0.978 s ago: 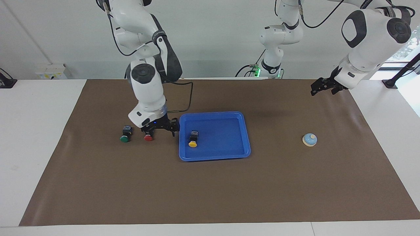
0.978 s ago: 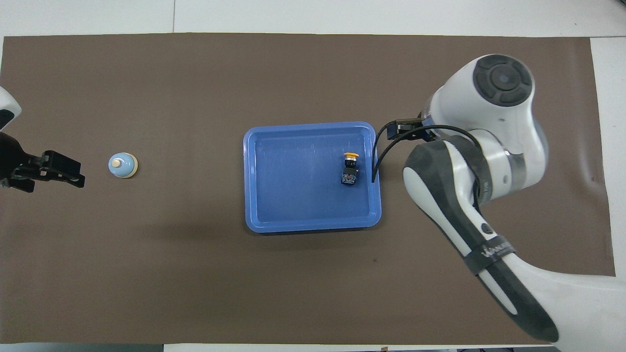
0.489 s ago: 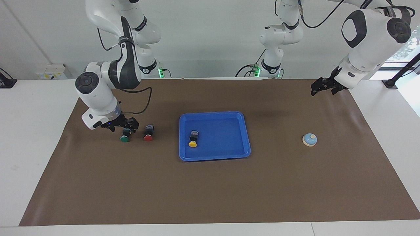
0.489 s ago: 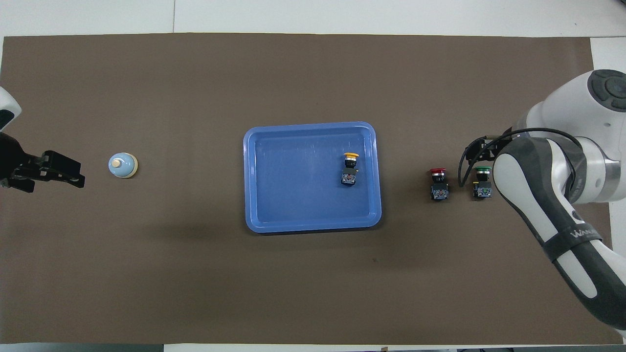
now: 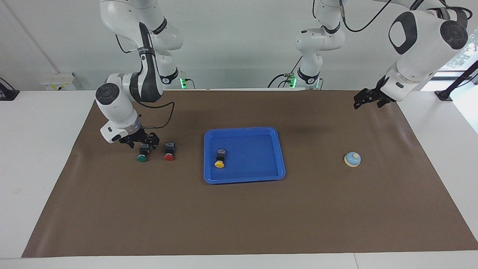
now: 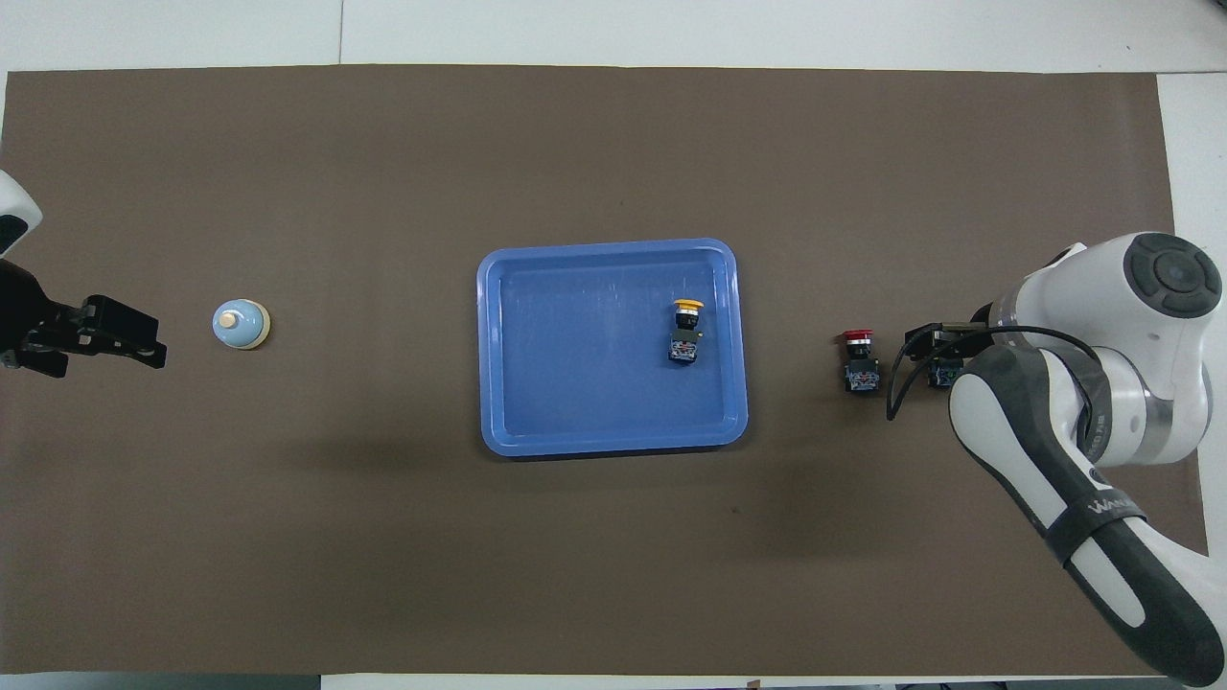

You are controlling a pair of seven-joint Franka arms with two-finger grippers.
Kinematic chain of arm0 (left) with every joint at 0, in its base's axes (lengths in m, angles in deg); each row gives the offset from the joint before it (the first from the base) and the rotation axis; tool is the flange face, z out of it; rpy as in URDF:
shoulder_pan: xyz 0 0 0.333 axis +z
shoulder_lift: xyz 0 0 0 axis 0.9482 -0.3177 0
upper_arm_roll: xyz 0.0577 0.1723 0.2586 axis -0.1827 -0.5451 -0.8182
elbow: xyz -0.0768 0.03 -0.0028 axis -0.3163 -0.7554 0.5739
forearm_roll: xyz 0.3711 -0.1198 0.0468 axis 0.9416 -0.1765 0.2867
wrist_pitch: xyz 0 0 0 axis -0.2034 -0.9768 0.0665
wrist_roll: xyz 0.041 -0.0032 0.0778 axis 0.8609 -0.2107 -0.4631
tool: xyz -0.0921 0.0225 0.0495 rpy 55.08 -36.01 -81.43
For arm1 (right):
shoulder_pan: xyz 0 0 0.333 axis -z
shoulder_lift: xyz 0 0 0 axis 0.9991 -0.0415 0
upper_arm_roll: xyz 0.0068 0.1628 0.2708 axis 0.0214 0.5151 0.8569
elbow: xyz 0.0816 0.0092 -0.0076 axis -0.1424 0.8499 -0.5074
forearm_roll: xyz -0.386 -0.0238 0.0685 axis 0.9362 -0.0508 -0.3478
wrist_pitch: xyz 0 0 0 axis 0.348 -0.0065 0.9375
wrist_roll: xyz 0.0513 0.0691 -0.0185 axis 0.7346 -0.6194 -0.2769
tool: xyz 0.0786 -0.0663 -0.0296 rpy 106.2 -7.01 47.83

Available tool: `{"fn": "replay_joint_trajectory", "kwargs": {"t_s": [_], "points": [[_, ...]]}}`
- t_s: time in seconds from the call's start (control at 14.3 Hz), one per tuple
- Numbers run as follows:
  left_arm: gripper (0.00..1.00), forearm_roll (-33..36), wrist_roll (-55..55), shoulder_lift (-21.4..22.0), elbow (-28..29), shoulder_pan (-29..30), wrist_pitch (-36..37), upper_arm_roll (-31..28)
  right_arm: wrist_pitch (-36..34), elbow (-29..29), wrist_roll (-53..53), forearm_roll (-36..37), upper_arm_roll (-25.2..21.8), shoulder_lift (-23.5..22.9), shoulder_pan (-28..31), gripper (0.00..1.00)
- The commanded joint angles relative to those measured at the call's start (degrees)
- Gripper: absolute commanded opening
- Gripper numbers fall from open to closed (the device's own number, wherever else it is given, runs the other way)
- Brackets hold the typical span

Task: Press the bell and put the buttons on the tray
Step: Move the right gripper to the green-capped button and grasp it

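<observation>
Surface: brown mat (image 5: 239,216) over a white table (image 5: 37,157); pale wall at 12 o'clock in the facing view.
Tray (image 5: 276,149): blue, mid-mat; yellow button (image 5: 220,158) lies inside, at the end toward the right arm.
Red button (image 5: 169,151): on the mat, beside the tray toward the right arm's end.
Green button (image 5: 142,154): just beside the red one, toward the right arm's end.
Bell (image 5: 352,159): on the mat, well apart from the tray, toward the left arm's end.
Right gripper (image 5: 143,143): low over the green button's black body, pointing straight down, fingers spread, nothing pinched.
Left gripper (image 5: 368,101): raised over the mat edge, 1 o'clock from the bell in the facing view, fingers spread, empty; the arm waits.
</observation>
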Motion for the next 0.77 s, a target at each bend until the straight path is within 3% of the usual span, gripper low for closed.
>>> {"fn": "replay_joint_trajectory", "kwargs": {"t_s": [0.0, 0.14, 0.28, 0.42, 0.49, 0.7], "points": [[1.0, 0.59, 0.36, 0.42, -0.4, -0.56, 0.63, -0.48, 2.49, 3.9, -3.84, -0.07, 0.58, 1.95, 2.12, 1.0], [1.0, 0.59, 0.36, 0.42, -0.4, -0.56, 0.63, -0.48, 5.64, 4.17, -5.62, -0.07, 0.58, 1.16, 3.8, 0.86], [1.0, 0.59, 0.36, 0.42, -0.4, -0.56, 0.63, -0.48, 6.18, 4.35, -5.27, -0.07, 0.67, 0.55, 3.72, 0.6], [1.0, 0.59, 0.36, 0.42, -0.49, -0.56, 0.63, -0.48, 6.36, 4.35, -5.18, -0.07, 0.67, -0.07, 3.19, 0.12], [1.0, 0.59, 0.36, 0.42, -0.4, -0.56, 0.63, -0.48, 6.53, 4.35, -5.09, -0.07, 0.75, -0.24, 3.19, 0.07], [1.0, 0.59, 0.36, 0.42, -0.4, -0.56, 0.63, -0.48, 6.71, 4.26, -5.01, -0.07, 0.75, -0.33, 3.01, 0.06]]}}
